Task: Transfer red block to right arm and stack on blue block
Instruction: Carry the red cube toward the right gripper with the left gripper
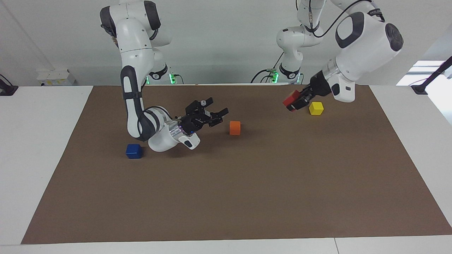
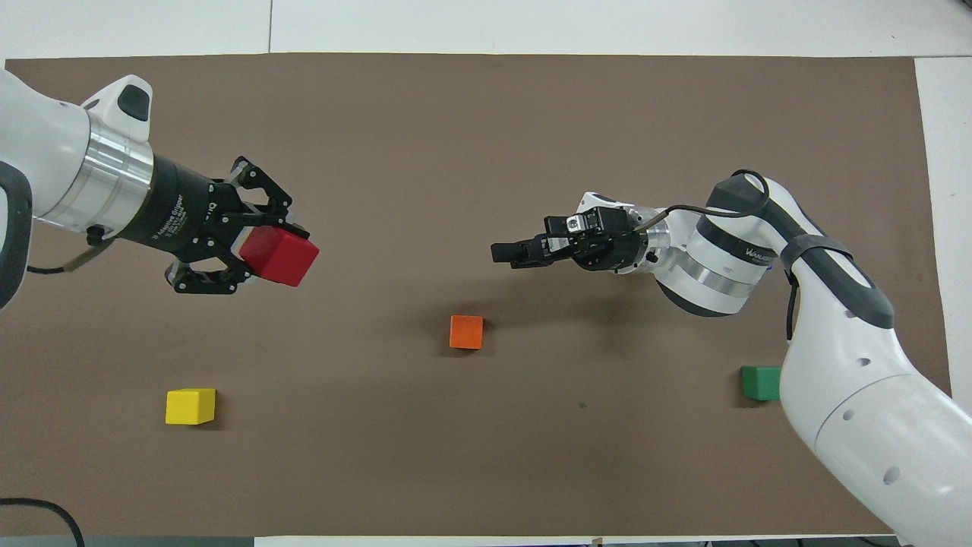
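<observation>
A: Hanging over the brown mat, the right arm has its right gripper open and empty, fingers toward three o'clock in the facing view.

B: And the left gripper?

A: Clamped on the red block, airborne beside the yellow block. The blue block rests at the right arm's end.

Bright, even overhead light w/ soft shadows under arms on brown mat; both views sharp.

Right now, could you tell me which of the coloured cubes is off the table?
The red block: it is held in the air in the left claw, while the blue block, orange, yellow and green cubes rest on the mat.
</observation>
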Controlling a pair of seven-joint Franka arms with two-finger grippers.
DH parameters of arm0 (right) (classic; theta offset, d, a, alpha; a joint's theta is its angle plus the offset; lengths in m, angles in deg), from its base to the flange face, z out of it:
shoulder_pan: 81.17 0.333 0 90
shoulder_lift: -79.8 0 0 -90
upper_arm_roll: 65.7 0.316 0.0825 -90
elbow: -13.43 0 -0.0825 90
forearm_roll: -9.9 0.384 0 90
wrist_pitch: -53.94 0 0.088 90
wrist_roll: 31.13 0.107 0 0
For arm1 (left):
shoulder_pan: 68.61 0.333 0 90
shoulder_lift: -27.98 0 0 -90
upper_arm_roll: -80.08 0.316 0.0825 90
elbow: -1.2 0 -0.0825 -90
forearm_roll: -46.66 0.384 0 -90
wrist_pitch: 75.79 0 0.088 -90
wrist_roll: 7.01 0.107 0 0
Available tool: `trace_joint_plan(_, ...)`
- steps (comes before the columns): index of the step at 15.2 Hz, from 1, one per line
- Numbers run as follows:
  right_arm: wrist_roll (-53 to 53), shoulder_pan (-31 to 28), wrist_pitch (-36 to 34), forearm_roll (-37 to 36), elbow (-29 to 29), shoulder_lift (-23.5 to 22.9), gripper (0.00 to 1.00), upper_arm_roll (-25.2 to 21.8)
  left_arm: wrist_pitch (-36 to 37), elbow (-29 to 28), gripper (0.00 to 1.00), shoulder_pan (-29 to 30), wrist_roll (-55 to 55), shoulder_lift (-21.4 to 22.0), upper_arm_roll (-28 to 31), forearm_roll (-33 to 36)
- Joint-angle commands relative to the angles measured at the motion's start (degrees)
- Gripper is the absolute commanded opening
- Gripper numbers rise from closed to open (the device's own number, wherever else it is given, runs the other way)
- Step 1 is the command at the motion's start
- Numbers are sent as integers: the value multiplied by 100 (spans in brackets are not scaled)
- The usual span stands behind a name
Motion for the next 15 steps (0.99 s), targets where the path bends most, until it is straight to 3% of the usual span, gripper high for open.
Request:
trace_joint_plan(1, -134, -1, 92, 112, 51, 48, 100, -2, -235, -78, 0, -35, -1696, 164, -557, -384)
trace_joint_plan(3, -151, -1, 92, 112, 51, 48, 100, -2, -936, -209, 0, -53, -2594, 190, -945, -367)
trace_joint_plan(8, -204, -1, 110, 112, 60, 48, 100, -2, -2229, -675, 0, -307, -4046, 278, -1008, -419)
trace_joint_plan(11, -204, 17, 189, 112, 51, 48, 100, -2, -3002, -964, 0, -325, -4145, 348, -1017, -883)
trace_joint_plan(14, -283, 78, 293, 112, 42, 48, 100, -2, -4329, -1588, 0, -842, -4136, 506, -1017, -1026)
trace_joint_plan(15, -292, 78, 329, 112, 42, 48, 100, -2, -4411, -1659, 0, -931, -4136, 542, -1017, -1026)
